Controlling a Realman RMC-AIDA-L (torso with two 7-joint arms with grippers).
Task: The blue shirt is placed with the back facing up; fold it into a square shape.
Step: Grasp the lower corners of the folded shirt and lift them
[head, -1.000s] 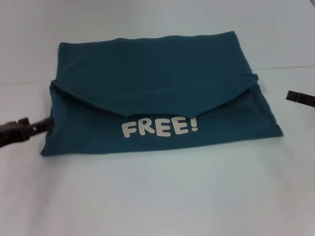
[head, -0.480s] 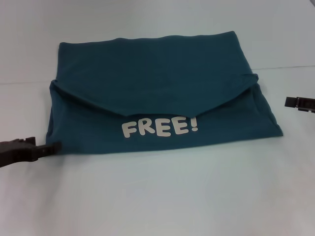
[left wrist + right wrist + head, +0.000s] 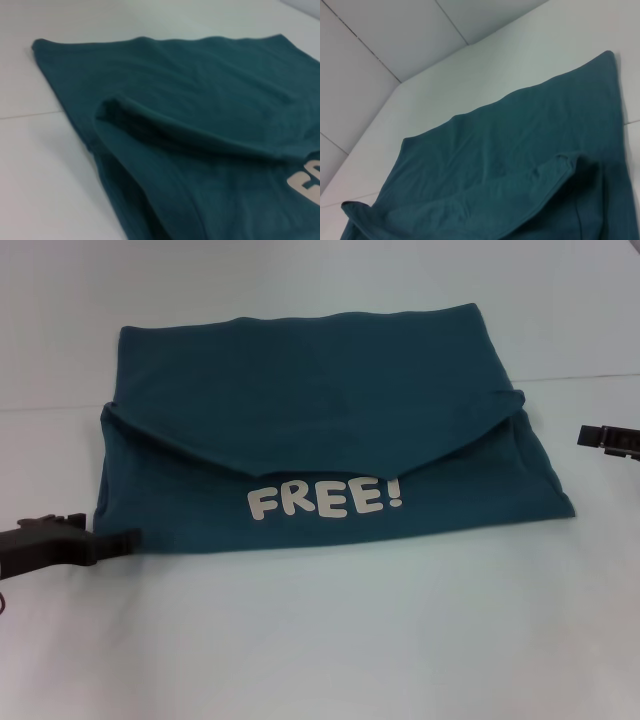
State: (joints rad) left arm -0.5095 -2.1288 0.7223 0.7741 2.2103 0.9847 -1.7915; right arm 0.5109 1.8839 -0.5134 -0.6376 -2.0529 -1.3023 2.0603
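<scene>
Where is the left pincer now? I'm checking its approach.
In the head view, the left pincer is low on the robot's left, at the blue shirt's near-left corner.

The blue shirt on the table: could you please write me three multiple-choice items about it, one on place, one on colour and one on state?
1. Where is the left gripper?
A. At the near left corner of the blue shirt
B. Over the far edge of the shirt
C. On the lettering

2. What colour is the "FREE!" lettering?
A. Red
B. Black
C. Cream

3. How does the shirt lie?
A. Spread out flat with both sleeves showing
B. Folded, with a flap lying above the lettering
C. Rolled into a tube

Answers:
1 A: the head view shows the dark tip at the shirt's near left corner, while the right gripper sits off the shirt's right side.
2 C: the letters are pale cream against the teal cloth.
3 B: a folded layer with a curved edge ends just above the word, and no sleeves show.
</scene>
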